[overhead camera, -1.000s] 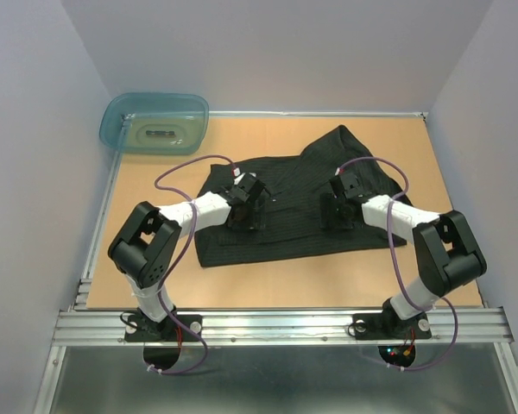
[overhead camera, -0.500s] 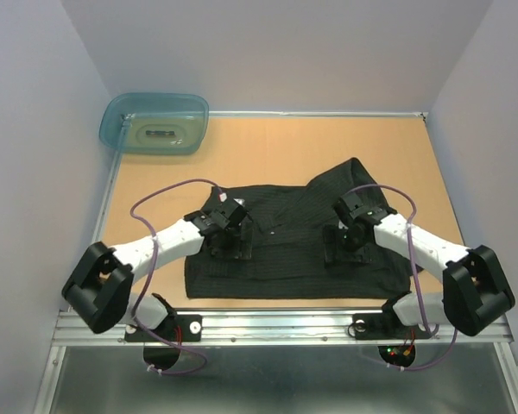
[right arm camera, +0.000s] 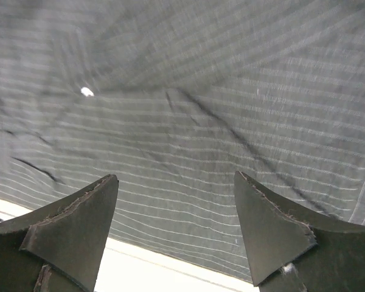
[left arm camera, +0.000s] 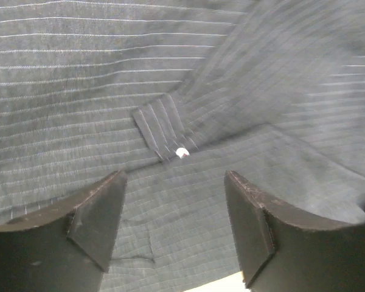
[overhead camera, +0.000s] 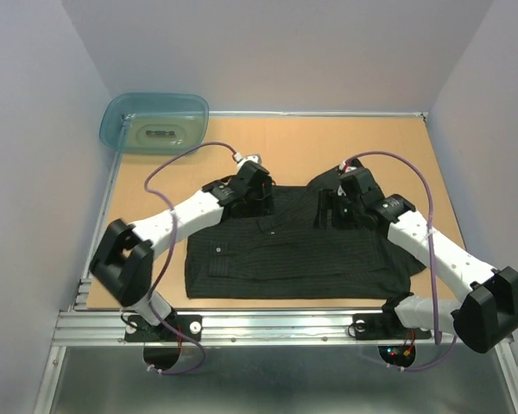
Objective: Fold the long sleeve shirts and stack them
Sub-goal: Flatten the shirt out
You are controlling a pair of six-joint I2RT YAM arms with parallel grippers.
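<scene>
One of the long sleeve shirts (overhead camera: 293, 259), black with thin pale pinstripes, lies spread flat on the near half of the table. Its fabric (left arm camera: 170, 79) with a small pale button (left arm camera: 182, 152) fills the left wrist view. My left gripper (overhead camera: 257, 200) hovers over its far left edge, open (left arm camera: 173, 204), nothing between the fingers (left arm camera: 97, 219). Over the far right part, near a raised fold, my right gripper (overhead camera: 332, 214) also stands open (right arm camera: 176, 225) and empty. Striped cloth (right arm camera: 219, 134) lies under it, ending at the pale table (right arm camera: 170, 271).
A translucent teal tub (overhead camera: 155, 123) sits at the far left corner of the brown table (overhead camera: 268, 138). Grey walls close in both sides and the back. A metal rail (overhead camera: 285, 323) runs along the near edge by the arm bases.
The shirt slid toward the near edge with both grippers on it, then stayed put. Both arms have since risen above the shirt.
</scene>
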